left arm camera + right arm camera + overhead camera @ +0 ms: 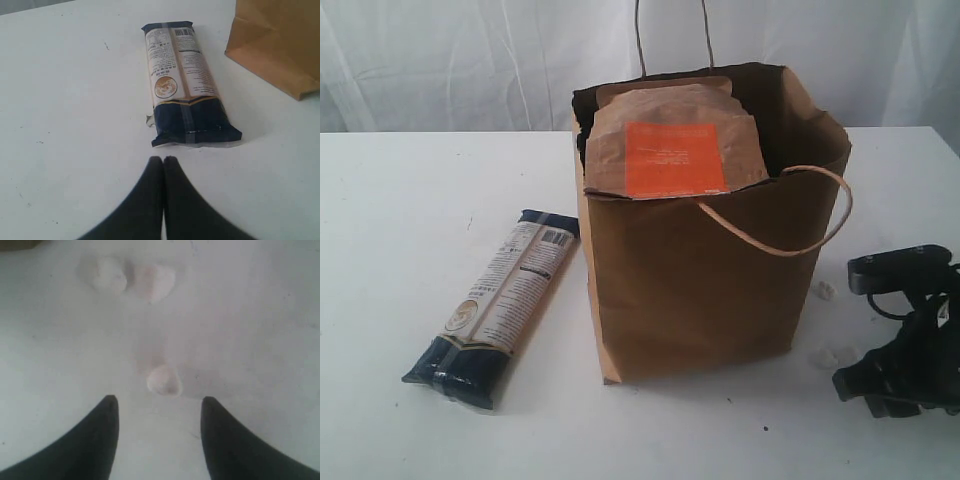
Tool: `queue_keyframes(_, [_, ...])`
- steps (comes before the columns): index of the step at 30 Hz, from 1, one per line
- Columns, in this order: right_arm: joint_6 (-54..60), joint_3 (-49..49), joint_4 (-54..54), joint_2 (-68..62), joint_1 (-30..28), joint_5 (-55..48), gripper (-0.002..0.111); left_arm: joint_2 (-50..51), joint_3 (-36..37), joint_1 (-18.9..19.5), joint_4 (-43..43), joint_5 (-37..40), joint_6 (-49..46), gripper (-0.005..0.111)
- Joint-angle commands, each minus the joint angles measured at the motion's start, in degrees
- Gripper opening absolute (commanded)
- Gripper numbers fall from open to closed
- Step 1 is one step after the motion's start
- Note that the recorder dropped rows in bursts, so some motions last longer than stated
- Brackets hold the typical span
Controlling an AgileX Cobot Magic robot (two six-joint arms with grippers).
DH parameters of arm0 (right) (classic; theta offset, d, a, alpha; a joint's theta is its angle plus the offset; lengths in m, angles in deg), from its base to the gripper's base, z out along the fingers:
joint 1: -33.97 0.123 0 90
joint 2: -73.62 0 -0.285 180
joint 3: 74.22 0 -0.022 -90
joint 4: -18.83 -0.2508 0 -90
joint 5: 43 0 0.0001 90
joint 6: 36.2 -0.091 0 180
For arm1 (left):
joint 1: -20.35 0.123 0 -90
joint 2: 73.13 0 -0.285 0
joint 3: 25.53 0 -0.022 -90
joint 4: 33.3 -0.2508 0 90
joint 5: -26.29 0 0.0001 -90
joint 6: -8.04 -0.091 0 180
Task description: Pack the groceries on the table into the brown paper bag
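Note:
The brown paper bag (695,280) stands upright in the middle of the table (410,200). The brown orange-labelled pouch (675,140) sticks out of its open top. The long dark-blue-and-beige pasta packet (500,305) lies flat on the table left of the bag. In the left wrist view my left gripper (163,160) is shut and empty, its tips a short way from the packet's dark end (192,122). The bag's corner (280,45) shows beyond the packet. My right gripper (865,385) moves low to the right of the bag, open (159,402) over bare table, holding nothing.
Small white lumps (823,291) (835,356) lie on the table between the bag and my right gripper. One lump (162,380) sits just ahead of the open fingers and two more (132,276) lie farther off. A white curtain (440,60) hangs behind the table.

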Motion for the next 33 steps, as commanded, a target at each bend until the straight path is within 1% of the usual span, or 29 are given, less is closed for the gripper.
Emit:
queue_keyframes(1, [0.8, 0.2, -0.3, -2.0, -0.2, 2.8, 0.047, -0.2, 0.2, 0.1, 0.3, 0.2, 0.0, 0.000])
queue_keyframes(10, [0.8, 0.2, -0.3, -5.9, -0.2, 3.6, 0.047, -0.2, 0.2, 0.1, 0.3, 0.2, 0.0, 0.000])
queue_keyframes(11, [0.8, 0.2, -0.3, -6.3, -0.2, 3.6, 0.045, -0.2, 0.2, 0.1, 0.3, 0.2, 0.0, 0.000])
queue_keyframes(13, [0.8, 0.2, -0.3, -6.6, -0.2, 3.6, 0.038, -0.2, 0.2, 0.1, 0.3, 0.2, 0.0, 0.000])
queue_keyframes(18, [0.8, 0.2, -0.3, -6.7, -0.2, 3.6, 0.013, -0.2, 0.2, 0.1, 0.3, 0.2, 0.0, 0.000])
queue_keyframes(20, [0.8, 0.2, -0.3, -6.7, -0.2, 4.4, 0.008, -0.2, 0.2, 0.1, 0.3, 0.2, 0.0, 0.000])
queue_keyframes(28, [0.8, 0.2, -0.3, -6.6, -0.2, 6.1, 0.008, -0.2, 0.2, 0.1, 0.3, 0.2, 0.0, 0.000])
queue_keyframes(33, [0.8, 0.2, -0.3, -3.9, -0.2, 4.0, 0.008, -0.2, 0.2, 0.1, 0.3, 0.2, 0.0, 0.000])
